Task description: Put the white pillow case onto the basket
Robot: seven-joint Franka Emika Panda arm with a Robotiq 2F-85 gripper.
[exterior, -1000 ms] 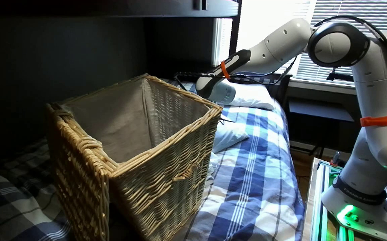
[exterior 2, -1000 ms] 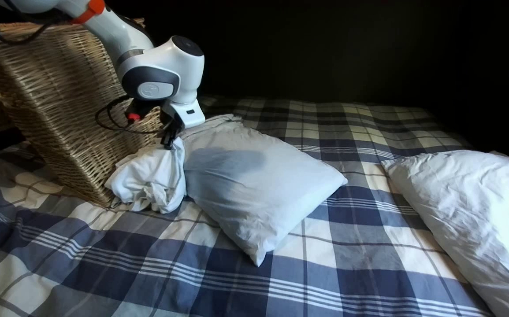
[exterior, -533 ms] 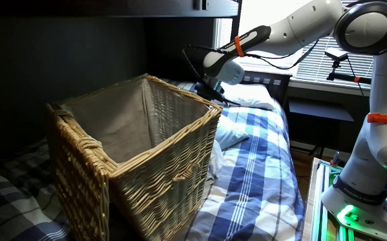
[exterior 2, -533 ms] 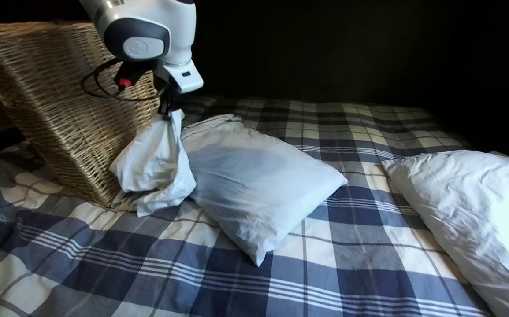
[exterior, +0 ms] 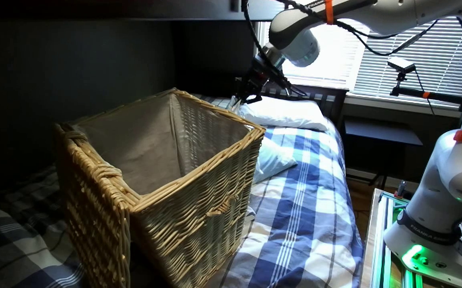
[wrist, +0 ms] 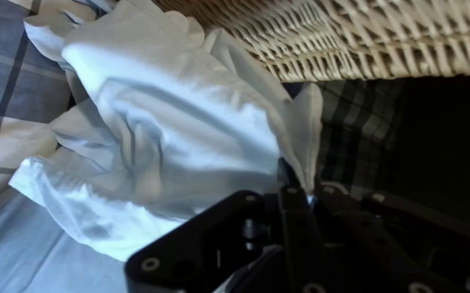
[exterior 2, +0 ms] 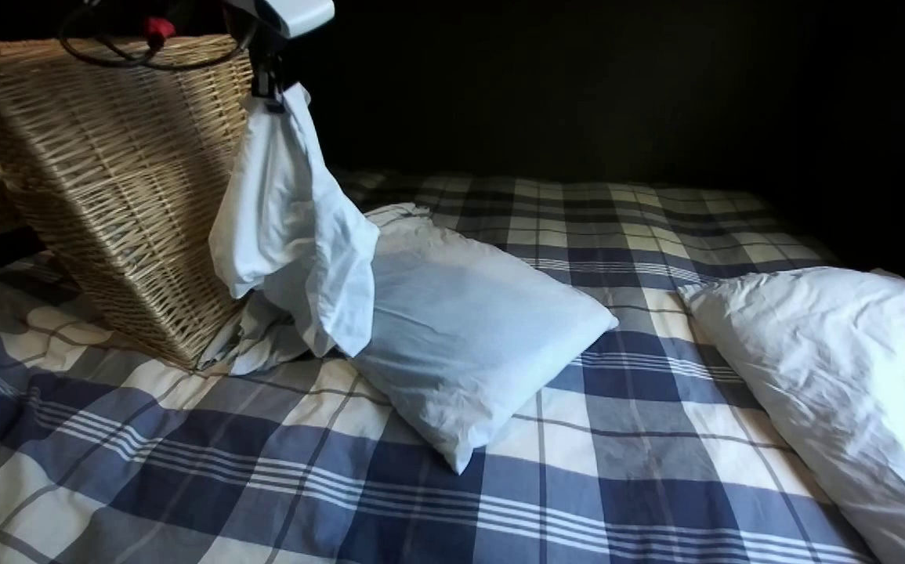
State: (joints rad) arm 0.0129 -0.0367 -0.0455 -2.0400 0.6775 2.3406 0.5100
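The white pillow case (exterior 2: 295, 227) hangs limp from my gripper (exterior 2: 268, 98) beside the basket in an exterior view. It fills much of the wrist view (wrist: 178, 122), where my gripper (wrist: 306, 189) is shut on one edge of it. The tan wicker basket (exterior 2: 131, 188) stands tilted on the bed; its lined inside shows no cloth in it in an exterior view (exterior: 199, 224). There my gripper (exterior: 245, 98) is beyond the far rim, with only a sliver of the pillow case (exterior: 235, 105) showing. Greyish cloth at the basket's foot may be the case's lower end; I cannot tell.
A plump white pillow (exterior 2: 491, 321) lies beside and behind the hanging cloth. Another pillow (exterior 2: 836, 376) lies farther along the plaid bed (exterior 2: 389, 501). A dark bunk frame (exterior: 135, 10) runs overhead. A dark wall stands behind the bed.
My gripper has risen, lifting the pillow case from a crumpled heap on the bed into a long hanging drape. The basket and pillows have not moved.
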